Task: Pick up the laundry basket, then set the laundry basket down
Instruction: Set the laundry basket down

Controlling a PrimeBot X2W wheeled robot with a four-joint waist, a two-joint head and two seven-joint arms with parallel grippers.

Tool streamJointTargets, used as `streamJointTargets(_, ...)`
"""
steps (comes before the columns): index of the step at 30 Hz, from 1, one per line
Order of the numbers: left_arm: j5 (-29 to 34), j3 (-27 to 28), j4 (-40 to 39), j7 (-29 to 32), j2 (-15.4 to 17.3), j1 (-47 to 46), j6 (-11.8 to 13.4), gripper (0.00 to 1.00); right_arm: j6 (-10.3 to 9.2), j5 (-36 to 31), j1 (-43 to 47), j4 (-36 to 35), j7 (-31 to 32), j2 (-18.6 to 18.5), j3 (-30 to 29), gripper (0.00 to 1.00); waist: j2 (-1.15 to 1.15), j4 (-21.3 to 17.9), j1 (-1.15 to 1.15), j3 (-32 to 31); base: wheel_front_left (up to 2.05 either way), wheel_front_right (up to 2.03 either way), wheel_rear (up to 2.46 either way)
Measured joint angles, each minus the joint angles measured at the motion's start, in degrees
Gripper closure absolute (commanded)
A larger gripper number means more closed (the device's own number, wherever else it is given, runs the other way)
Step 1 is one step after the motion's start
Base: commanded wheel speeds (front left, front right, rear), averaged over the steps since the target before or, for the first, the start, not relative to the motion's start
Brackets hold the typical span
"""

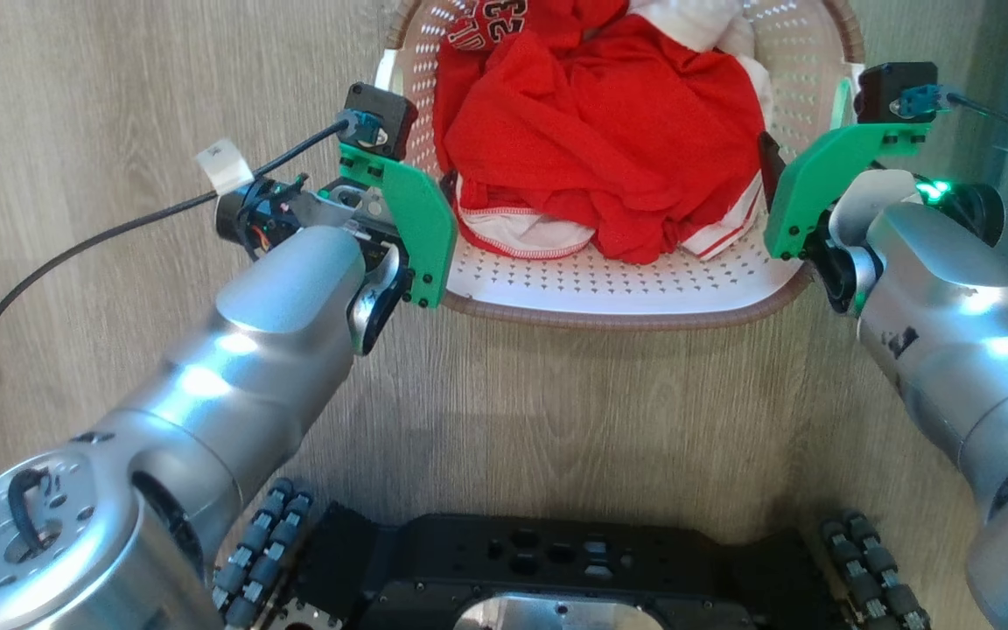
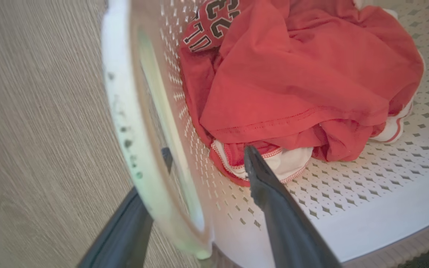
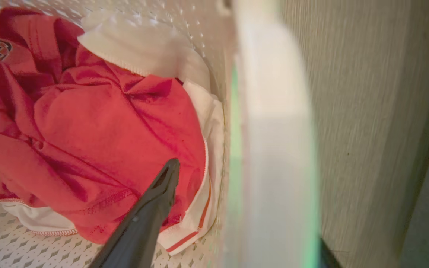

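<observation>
One laundry basket [image 1: 609, 293], red and white clothes [image 1: 609, 131] inside

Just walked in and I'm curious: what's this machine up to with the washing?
A two-armed robot is working on a white laundry basket holding a red jersey and white clothes; it appears to sit on the wood floor. Its left gripper straddles the basket's left handle and its right gripper the right handle, with one finger inside the basket on each side. Both sets of jaws stand open, so nothing is gripped right now.
</observation>
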Motion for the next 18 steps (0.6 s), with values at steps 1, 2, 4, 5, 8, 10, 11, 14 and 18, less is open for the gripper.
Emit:
streamJointTargets(1,0.02,0.0,0.02,0.1,0.0,0.03,0.0,0.0,0.0,-0.14,0.09,0.0,0.19,0.0,-0.15,0.0,0.0,0.0,0.0,-0.35,0.0,0.0,0.0)
streamJointTargets(2,0.12,0.0,0.02,0.23,0.0,0.08,0.0,0.0,0.0,-0.14,0.19,0.0,0.23,0.0,-0.33,0.0,0.0,0.0,0.0,-0.73,0.0,0.0,0.0)
streamJointTargets(4,0.41,-0.02,0.05,0.03,-0.01,0.21,0.05,0.0,0.0,-0.55,0.35,0.0,0.71,0.0,-0.88,0.0,0.0,0.0,0.0,-1.62,0.0,0.0,0.0)
streamJointTargets(5,0.31,-0.01,0.07,-0.37,-0.01,0.37,0.13,0.0,0.0,-0.64,0.46,0.01,0.74,0.01,-1.22,0.0,0.0,-0.01,0.0,-2.13,0.0,0.0,0.0)
streamJointTargets(8,-0.86,-0.01,0.18,-0.34,0.0,1.58,0.45,0.0,0.0,-0.93,1.47,-0.02,1.4,0.0,-1.81,0.0,0.0,-0.05,0.0,-4.06,0.0,0.0,0.0)
streamJointTargets(10,-0.8,-0.02,0.42,-0.32,0.0,2.97,0.43,0.0,0.0,-1.74,3.1,-0.04,1.99,0.0,-1.93,0.0,0.0,-0.13,0.0,-5.73,0.0,0.0,0.0)
streamJointTargets(11,-0.35,-0.03,0.7,-0.34,-0.01,3.67,0.42,0.0,0.0,-1.89,4.02,-0.03,2.24,0.0,-2.19,0.0,0.0,-0.19,0.0,-6.67,0.0,0.0,0.0)
streamJointTargets(14,1.01,-0.05,1.38,-0.34,-0.02,5.55,0.52,0.0,0.0,-2.12,6.45,0.05,2.45,0.46,-3.65,0.0,0.0,-0.38,0.0,-9.87,0.0,0.0,0.0)
streamJointTargets(18,2.92,-0.07,2.2,-0.23,-0.03,7.9,0.54,0.0,0.0,-2.25,8.71,0.03,2.65,1.79,-4.43,0.0,0.0,-0.65,0.0,-14.75,0.0,0.0,0.0)
